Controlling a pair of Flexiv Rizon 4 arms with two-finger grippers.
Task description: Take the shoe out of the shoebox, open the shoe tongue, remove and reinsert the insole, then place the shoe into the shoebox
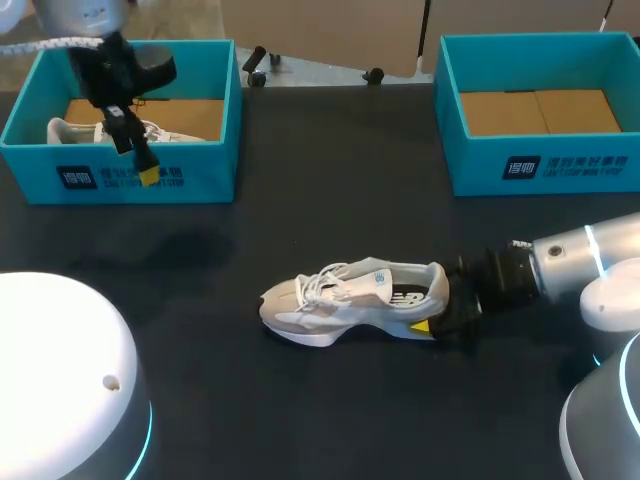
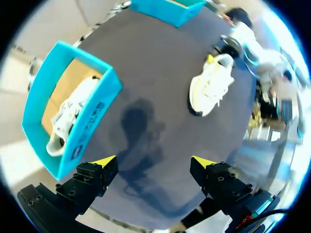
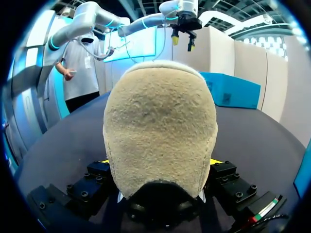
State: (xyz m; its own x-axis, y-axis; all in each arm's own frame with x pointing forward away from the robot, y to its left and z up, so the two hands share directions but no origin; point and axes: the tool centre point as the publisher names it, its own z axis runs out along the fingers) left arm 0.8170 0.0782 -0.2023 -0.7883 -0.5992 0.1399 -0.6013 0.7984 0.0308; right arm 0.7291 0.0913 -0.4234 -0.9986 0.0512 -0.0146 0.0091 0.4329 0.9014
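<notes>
A white and grey shoe (image 1: 350, 298) lies on its sole in the middle of the black table, toe to the left. My right gripper (image 1: 440, 312) is shut on its heel. From the right wrist, the beige heel (image 3: 160, 126) fills the space between the fingers of that gripper (image 3: 158, 164). My left gripper (image 1: 136, 160) hangs open and empty above the front wall of the left teal shoebox (image 1: 190, 180). A second white shoe (image 1: 100, 130) lies inside this box. The left wrist view shows its gripper (image 2: 154, 164) high over the table, with the shoe (image 2: 211, 87) far ahead.
A second teal shoebox (image 1: 540, 170) at the back right holds only its cardboard floor. Bare black table lies between the boxes and around the shoe. A white dome (image 1: 60, 380) stands at the front left corner.
</notes>
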